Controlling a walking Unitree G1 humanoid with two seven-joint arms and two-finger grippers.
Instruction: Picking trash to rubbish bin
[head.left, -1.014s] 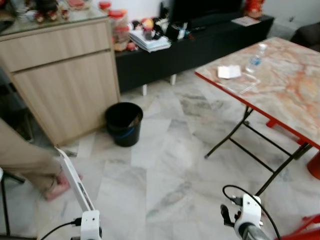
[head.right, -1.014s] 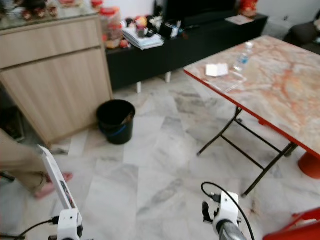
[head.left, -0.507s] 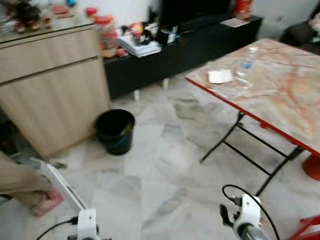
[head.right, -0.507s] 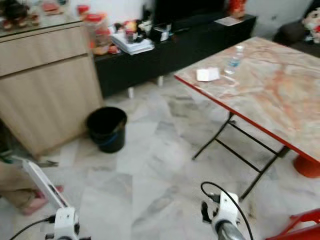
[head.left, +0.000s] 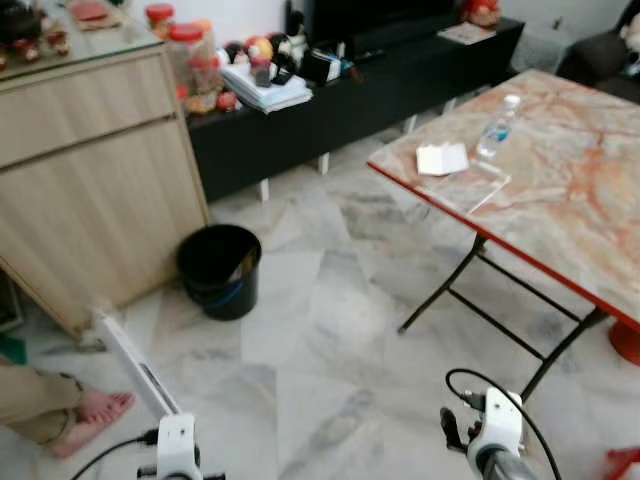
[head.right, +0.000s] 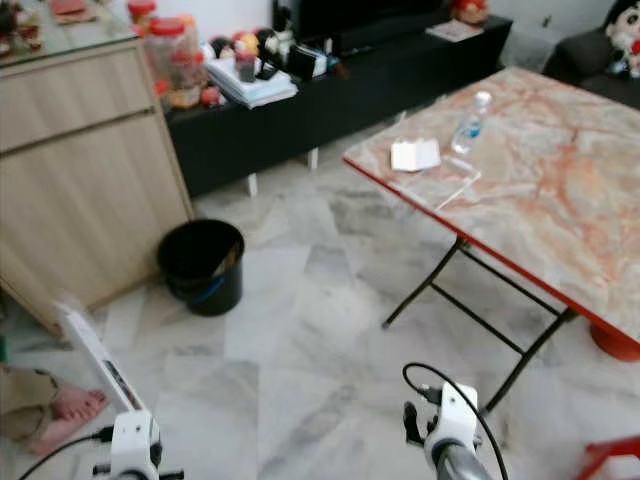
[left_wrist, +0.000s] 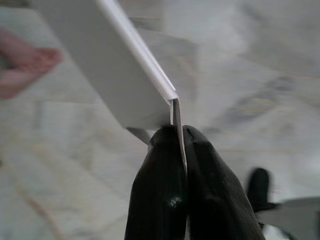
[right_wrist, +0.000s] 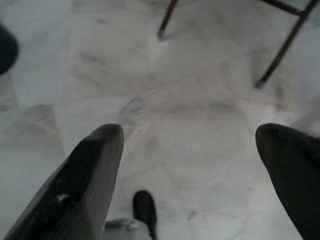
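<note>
One piece of trash is already in hand: the left gripper (left_wrist: 177, 150) has its two black fingers pressed together on the edge of a flat white card (head.left: 130, 360), which sticks up and away from the wrist, tilted over the marble floor (head.left: 320, 330). That suggests the pick-up is done and the carry and drop are left, since the black bin (head.left: 219, 270) stands well ahead of the card, just beside the wooden cabinet (head.left: 90, 170), and nothing held is over its mouth yet. More likely trash waits far from the bin on the red-edged table (head.left: 560, 190): a white paper (head.left: 442, 159) and, just beside it, a clear plastic bottle (head.left: 496, 128). The left arm is held low and forward with the card raised in front of it. The right gripper (right_wrist: 190, 165) hangs low on the table's side of the bin, its fingers spread wide apart and holding nothing, pointed down at bare floor near the table legs (right_wrist: 167, 20). A person's bare foot (head.left: 90, 415) rests on the floor near the card, on the cabinet side of the bin.
</note>
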